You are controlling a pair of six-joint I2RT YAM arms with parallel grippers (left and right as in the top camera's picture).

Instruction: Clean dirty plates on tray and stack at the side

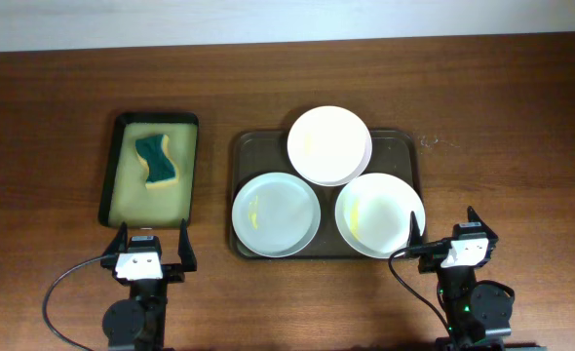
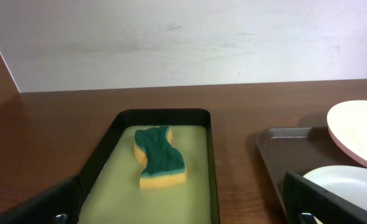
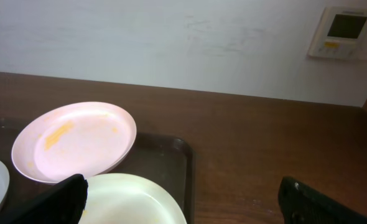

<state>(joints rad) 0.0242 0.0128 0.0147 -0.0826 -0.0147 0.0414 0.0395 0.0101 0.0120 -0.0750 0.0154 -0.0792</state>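
Three white plates lie on the dark brown tray (image 1: 393, 146). The back plate (image 1: 328, 144) rests partly on the two front ones and juts over the tray's far rim. The front left plate (image 1: 275, 214) and the front right plate (image 1: 379, 214) carry faint yellow smears. My left gripper (image 1: 152, 247) is open near the table's front edge, just in front of the black tray. My right gripper (image 1: 443, 237) is open beside the front right plate (image 3: 130, 200). The back plate (image 3: 74, 141) shows yellow smears in the right wrist view.
A small black tray (image 1: 121, 128) with yellowish-green lining stands left of the brown tray and holds a green and yellow sponge (image 1: 156, 161). The sponge (image 2: 159, 157) also shows in the left wrist view. A wall runs along the table's far edge.
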